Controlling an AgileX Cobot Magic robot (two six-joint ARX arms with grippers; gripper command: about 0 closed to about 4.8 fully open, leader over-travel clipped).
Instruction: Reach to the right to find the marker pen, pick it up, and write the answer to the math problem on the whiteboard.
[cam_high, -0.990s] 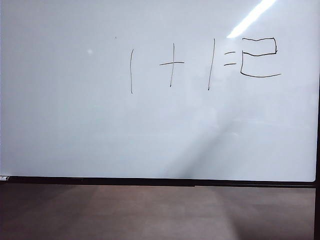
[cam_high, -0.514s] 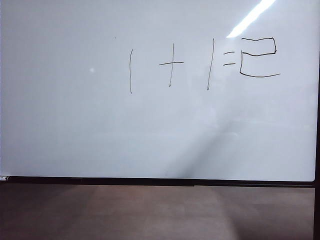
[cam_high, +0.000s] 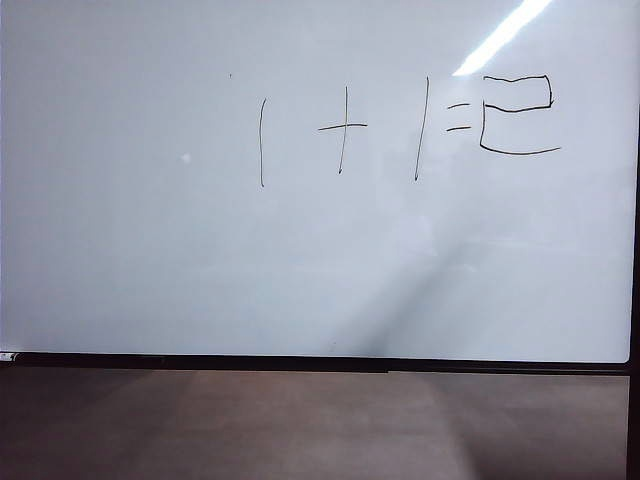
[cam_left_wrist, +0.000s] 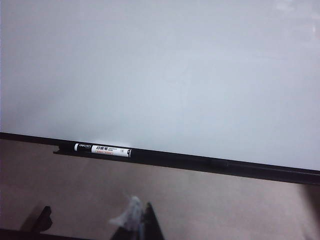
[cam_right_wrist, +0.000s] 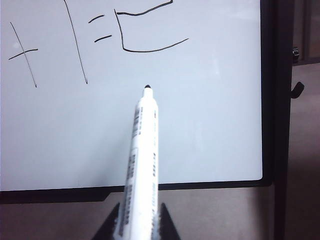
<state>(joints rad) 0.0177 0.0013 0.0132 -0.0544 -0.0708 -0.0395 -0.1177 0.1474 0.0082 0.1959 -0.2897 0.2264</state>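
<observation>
The whiteboard (cam_high: 300, 260) fills the exterior view and bears "1 + 1 =" followed by the answer (cam_high: 515, 112), a boxy black 2. No gripper shows in that view. In the right wrist view my right gripper (cam_right_wrist: 141, 212) is shut on the marker pen (cam_right_wrist: 142, 165), a white barrel whose dark tip points at the whiteboard (cam_right_wrist: 210, 125) below the answer (cam_right_wrist: 145, 30), with a gap between them. In the left wrist view my left gripper (cam_left_wrist: 137, 215) sits low before the whiteboard (cam_left_wrist: 160, 75), its dark jaws close together on a blurred white scrap (cam_left_wrist: 127, 216).
A second marker (cam_left_wrist: 102, 149), black with a white label, lies on the board's black lower frame (cam_left_wrist: 225, 165). A brown surface (cam_high: 300, 420) runs below the board. Beyond the board's right edge stand a black post (cam_right_wrist: 277, 100) and a small black hook (cam_right_wrist: 297, 90).
The writing on the board is the same. A small bright reflection on the board's left half has slid downward.
</observation>
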